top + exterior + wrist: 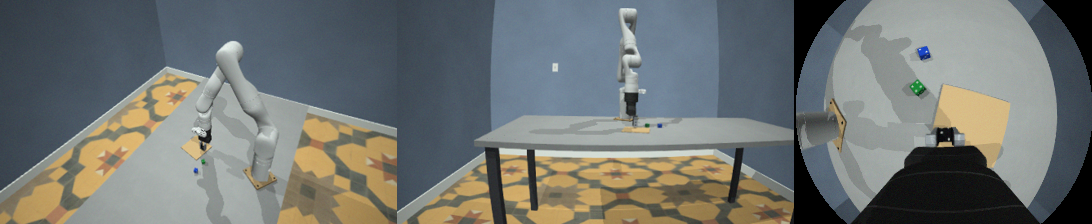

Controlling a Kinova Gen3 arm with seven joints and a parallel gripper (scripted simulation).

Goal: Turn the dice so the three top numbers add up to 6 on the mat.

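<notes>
No writing or brand shows on anything. The gripper (944, 137) hangs low over the tan mat (980, 117), near the mat's edge, its fingers clamped on a small dark die (944, 135) whose pips are too small to read. Three dice in all: the held one, a green die (917, 87) on the grey table (707, 132) just off the mat, and a blue die (925, 52) farther from the mat, beyond the green one. One mat, one arm.
</notes>
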